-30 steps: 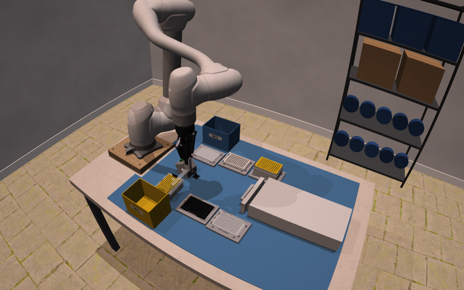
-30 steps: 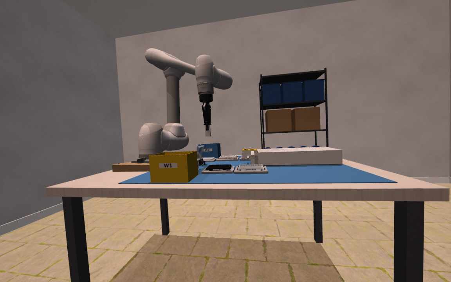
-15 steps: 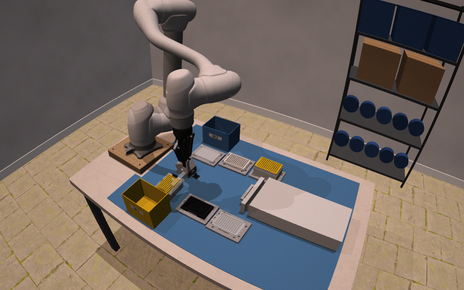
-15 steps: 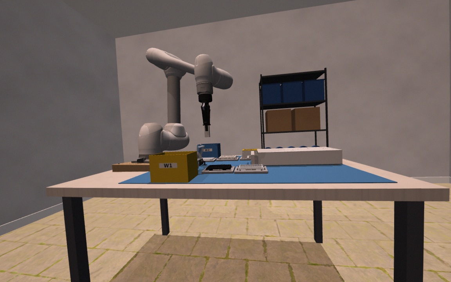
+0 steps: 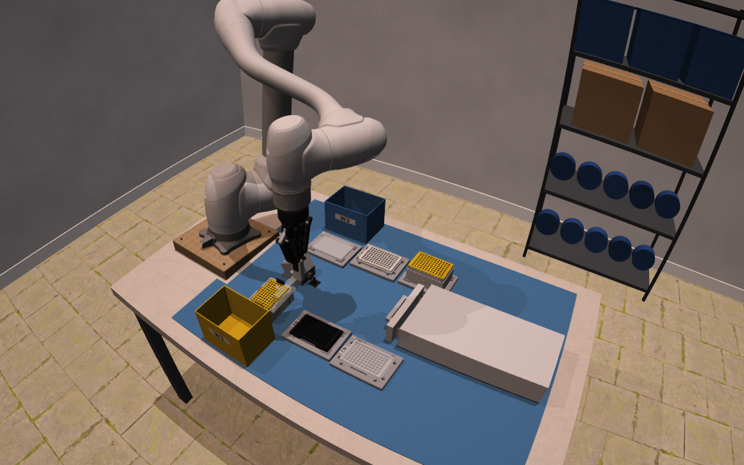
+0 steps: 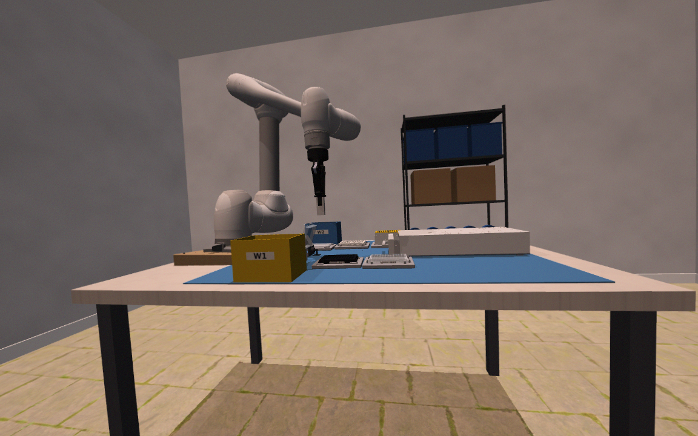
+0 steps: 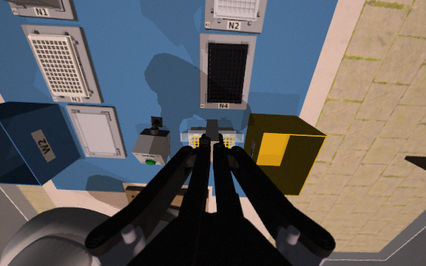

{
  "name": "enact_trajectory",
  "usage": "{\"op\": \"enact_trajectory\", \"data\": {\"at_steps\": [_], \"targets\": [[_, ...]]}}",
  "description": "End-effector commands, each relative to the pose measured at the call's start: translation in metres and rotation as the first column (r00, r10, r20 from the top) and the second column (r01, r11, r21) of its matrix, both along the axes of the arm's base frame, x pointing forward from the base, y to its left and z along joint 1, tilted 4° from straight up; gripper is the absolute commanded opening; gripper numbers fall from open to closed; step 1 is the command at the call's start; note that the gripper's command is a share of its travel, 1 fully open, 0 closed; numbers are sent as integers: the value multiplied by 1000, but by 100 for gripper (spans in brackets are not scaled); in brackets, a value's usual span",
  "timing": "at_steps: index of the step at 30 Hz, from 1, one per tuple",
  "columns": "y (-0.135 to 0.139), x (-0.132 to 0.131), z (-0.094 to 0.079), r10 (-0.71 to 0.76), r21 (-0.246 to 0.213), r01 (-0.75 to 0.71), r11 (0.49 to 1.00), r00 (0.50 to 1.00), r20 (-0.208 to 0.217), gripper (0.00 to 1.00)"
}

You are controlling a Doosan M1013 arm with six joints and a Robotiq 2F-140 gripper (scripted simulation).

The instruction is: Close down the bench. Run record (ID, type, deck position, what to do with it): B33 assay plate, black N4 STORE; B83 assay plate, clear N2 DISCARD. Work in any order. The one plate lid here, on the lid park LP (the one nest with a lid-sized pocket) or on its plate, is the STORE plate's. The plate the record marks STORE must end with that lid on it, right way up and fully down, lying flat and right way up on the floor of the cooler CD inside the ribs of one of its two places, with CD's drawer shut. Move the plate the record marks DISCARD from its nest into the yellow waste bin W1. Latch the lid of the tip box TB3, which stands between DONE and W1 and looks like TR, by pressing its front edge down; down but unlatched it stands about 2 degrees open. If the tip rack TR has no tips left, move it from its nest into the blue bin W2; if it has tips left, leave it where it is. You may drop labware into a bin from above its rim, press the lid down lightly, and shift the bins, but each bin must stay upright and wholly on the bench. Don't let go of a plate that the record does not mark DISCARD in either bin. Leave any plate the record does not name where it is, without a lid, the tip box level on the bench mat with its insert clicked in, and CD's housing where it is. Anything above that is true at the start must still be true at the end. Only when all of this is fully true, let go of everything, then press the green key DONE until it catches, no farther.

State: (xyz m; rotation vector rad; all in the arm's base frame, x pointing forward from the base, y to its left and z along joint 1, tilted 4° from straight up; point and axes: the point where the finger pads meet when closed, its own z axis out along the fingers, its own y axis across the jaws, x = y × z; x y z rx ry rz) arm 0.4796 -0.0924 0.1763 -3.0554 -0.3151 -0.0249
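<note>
My gripper point(image 5: 303, 276) point(image 6: 320, 210) is shut and empty. It hangs well above the bench, over the tip box TB3 point(image 5: 270, 293), which has a yellow insert. In the wrist view my fingertips point(image 7: 210, 140) cover the middle of TB3 point(image 7: 231, 138); its clear lid shows as a pale band, and I cannot tell its angle. The black plate point(image 7: 227, 72) lies in nest N4 and the clear plate point(image 7: 236, 9) in N2. The plate lid point(image 7: 95, 131) lies on the lid park. The DONE box with its green key point(image 7: 149, 161) stands left of TB3. The cooler CD point(image 5: 478, 341) has its drawer shut.
The yellow bin W1 point(image 5: 234, 323) stands right beside TB3, and the blue bin W2 point(image 5: 355, 212) is at the back. A white plate point(image 5: 378, 258) lies in N3. The tip rack TR point(image 5: 431, 265), with a yellow top, sits in N1. The arm's base point(image 5: 225, 231) is behind.
</note>
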Motion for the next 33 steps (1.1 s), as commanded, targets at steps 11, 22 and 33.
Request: {"op": "enact_trajectory", "data": {"at_steps": [11, 22, 33], "targets": [[1, 0, -21, 0, 0, 0, 1000, 1000, 0, 0], [3, 0, -37, 0, 0, 0, 1000, 1000, 0, 0], [4, 0, -52, 0, 0, 0, 1000, 1000, 0, 0]]}}
